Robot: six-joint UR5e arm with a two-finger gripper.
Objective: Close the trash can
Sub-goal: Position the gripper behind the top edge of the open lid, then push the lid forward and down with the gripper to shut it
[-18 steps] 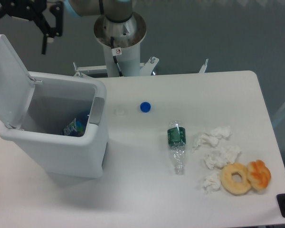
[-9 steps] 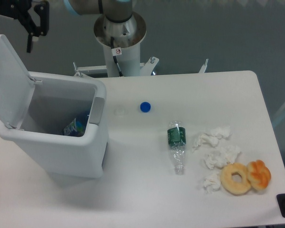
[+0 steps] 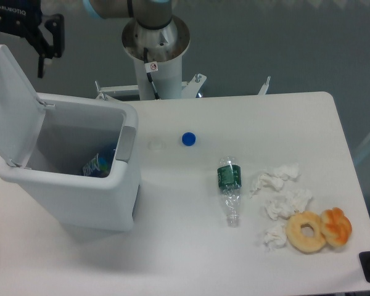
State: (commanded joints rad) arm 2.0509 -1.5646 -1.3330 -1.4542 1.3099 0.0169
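The trash can (image 3: 80, 191) is a big white bin at the table's left with its mouth uncovered. Its flat lid (image 3: 12, 105) stands tilted up along the left side. A grey latch tab (image 3: 126, 143) sits on the right rim, and a blue wrapper (image 3: 97, 165) lies inside. My black gripper (image 3: 15, 52) hangs at the top left, just above and behind the lid's upper edge. Its jaws stand wide apart with nothing between them. One finger (image 3: 42, 61) shows clearly; the other is at the frame's left edge, partly cut off.
On the table right of the bin lie a blue cap (image 3: 188, 139), a crushed plastic bottle (image 3: 229, 188), crumpled tissues (image 3: 282, 196), a donut (image 3: 306, 232) and an orange pastry (image 3: 337, 226). The arm's base (image 3: 155, 43) stands behind the table's far edge.
The gripper has moved left across the top of the view, ending over the raised lid's upper edge. The lid and the table's objects have not moved.
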